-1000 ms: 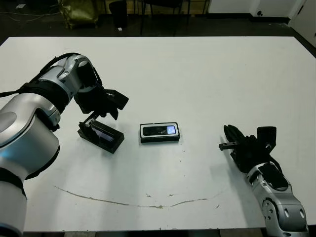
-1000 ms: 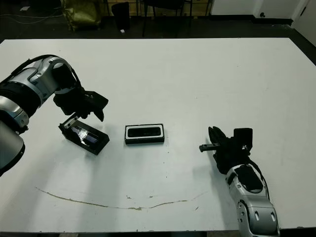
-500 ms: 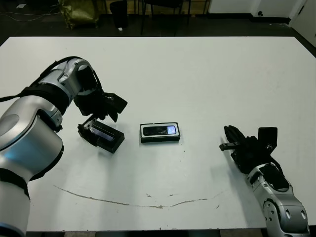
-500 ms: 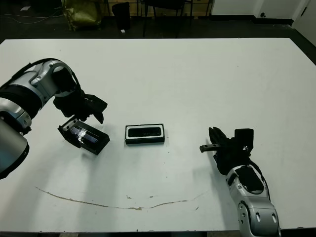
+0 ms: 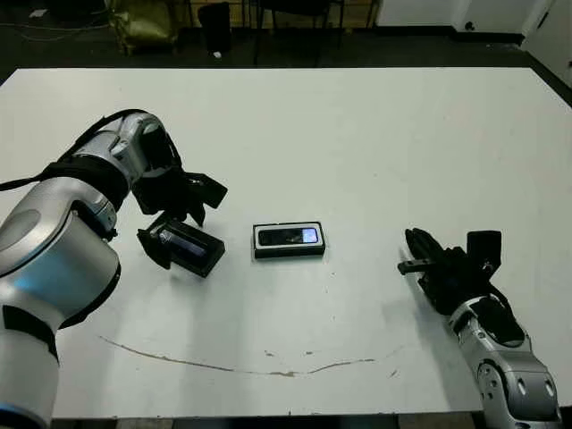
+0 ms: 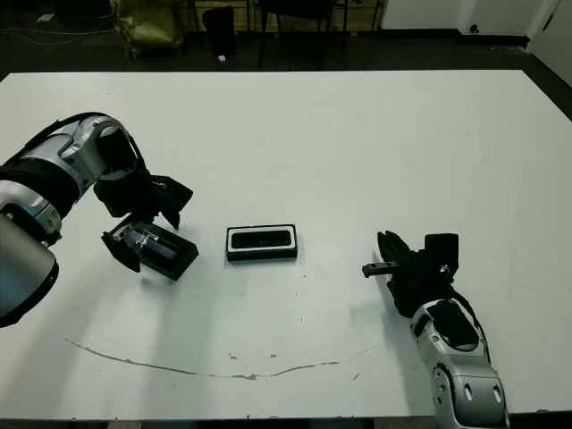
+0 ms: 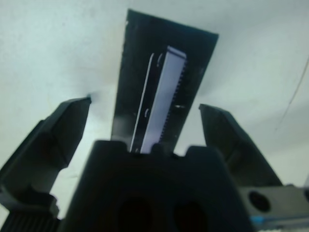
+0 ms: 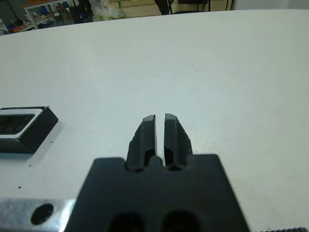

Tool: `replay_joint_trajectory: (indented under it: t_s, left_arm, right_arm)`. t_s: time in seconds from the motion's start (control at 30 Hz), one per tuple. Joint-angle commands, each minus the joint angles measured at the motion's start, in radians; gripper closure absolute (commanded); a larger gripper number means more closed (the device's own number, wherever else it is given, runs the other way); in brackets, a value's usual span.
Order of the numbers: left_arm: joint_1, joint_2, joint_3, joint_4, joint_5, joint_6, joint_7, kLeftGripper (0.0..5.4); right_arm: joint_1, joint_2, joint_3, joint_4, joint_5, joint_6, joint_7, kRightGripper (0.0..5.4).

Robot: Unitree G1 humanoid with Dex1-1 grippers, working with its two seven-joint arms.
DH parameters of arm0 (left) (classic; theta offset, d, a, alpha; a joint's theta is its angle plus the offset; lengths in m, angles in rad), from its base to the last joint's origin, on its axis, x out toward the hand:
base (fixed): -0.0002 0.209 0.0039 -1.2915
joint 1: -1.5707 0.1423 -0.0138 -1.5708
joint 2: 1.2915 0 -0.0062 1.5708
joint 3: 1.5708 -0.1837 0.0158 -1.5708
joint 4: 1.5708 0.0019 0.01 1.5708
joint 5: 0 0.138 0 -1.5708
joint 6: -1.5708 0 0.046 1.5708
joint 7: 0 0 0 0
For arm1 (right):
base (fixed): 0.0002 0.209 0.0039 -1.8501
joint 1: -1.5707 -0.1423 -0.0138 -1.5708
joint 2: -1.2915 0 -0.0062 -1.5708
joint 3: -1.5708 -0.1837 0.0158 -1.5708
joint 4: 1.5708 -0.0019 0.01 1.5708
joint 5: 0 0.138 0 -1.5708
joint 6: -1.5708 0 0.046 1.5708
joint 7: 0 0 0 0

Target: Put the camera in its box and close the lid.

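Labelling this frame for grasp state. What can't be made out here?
- Head views: the left pincer is hidden behind its own wrist, so contact with the lid is unclear.
- Left wrist view: the lid is blurred and its near end is covered by the pincer body.
- Right wrist view: the box is cut off by the picture edge, the camera inside barely visible.

the white table (image 5: pixel 357 134) fills most of the head views, its far edge running straight across near the top. a thin brownish line (image 5: pixel 232 365) curves along the near part of the tabletop, with a few small dark specks close to it. beyond the far edge lies a dark floor. an olive-yellow bag (image 5: pixel 143 22) sits there at the left, and dark chair legs (image 5: pixel 259 27) stand nearby.
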Motion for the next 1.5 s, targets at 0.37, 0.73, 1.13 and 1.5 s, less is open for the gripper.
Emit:
replay_joint_trajectory:
  t_s: [0.37, 0.73, 1.13, 1.5]
  left_arm:
    - [0.075, 0.015, 0.09, 0.026, 0.186, 0.013, 0.047, 0.05]
    - [0.092, 0.018, 0.125, 0.035, 0.253, 0.025, 0.083, 0.05]
    - [0.147, -0.006, 0.229, 0.034, 0.23, 0.13, 0.066, 1.57]
    - [0.134, -0.017, 0.221, 0.034, 0.265, 0.173, -0.001, 3.32]
  right_arm:
    - [0.007, 0.002, -0.005, -0.046, 0.015, 0.083, -0.032, 5.4]
    - [0.01, -0.005, 0.001, -0.073, 0.01, 0.114, -0.033, 5.4]
    - [0.01, 0.0, -0.004, -0.068, 0.018, 0.117, -0.028, 5.4]
    - [0.011, 0.0, 0.002, -0.053, 0.009, 0.091, -0.017, 5.4]
